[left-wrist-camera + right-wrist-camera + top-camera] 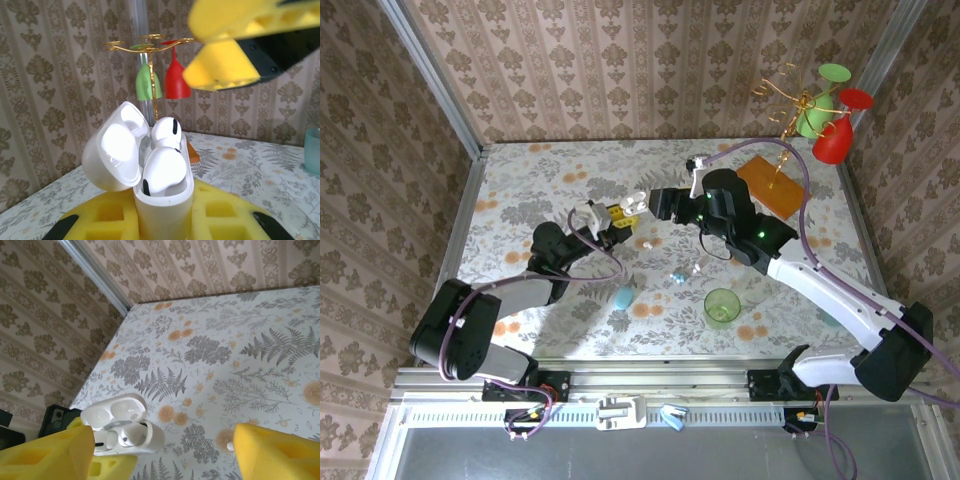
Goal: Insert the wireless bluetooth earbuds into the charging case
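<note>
A: So the left hand (162,224) is clamped on the open charging case (163,202), with two white earbuds (165,167) sitting in its wells. The right hand (160,454) hovers right over it, fingers apart.

B: It should probably pull straight away, keep off the lid (112,150), and maybe nudge the near bud flush.

A: A pale-blue case (622,297), loose buds (648,243) and a green cup (722,306) sit on the worktop (520,200), well apart. They don't look in the way.

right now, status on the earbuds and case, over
Left gripper shut on white charging case, lid open. Right gripper open, close beside it. Two white earbuds in the case. Nothing blocking the case.
</note>
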You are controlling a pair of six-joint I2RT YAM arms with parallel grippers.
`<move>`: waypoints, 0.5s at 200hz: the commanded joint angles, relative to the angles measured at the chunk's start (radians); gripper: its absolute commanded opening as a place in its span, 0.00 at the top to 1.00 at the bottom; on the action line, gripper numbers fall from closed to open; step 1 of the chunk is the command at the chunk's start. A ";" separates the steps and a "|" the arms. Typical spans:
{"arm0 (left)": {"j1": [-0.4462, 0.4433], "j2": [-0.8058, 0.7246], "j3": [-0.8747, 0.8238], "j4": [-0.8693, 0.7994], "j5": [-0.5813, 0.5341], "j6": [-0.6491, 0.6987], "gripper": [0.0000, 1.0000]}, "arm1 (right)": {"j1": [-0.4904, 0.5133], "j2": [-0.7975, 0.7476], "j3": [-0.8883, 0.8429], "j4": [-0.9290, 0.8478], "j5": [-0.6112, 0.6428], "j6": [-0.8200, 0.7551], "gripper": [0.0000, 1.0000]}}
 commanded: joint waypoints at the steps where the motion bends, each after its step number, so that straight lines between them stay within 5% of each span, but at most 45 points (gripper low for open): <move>1: 0.010 0.018 -0.019 0.053 0.087 0.072 1.00 | -0.007 0.050 0.085 -0.113 -0.074 -0.003 0.25; 59: 0.012 0.002 -0.050 0.028 0.060 0.163 1.00 | -0.027 0.297 0.368 -0.489 -0.156 0.034 0.25; 100: 0.016 -0.013 -0.070 -0.011 -0.010 0.217 1.00 | -0.047 0.350 0.389 -0.570 -0.186 0.076 0.26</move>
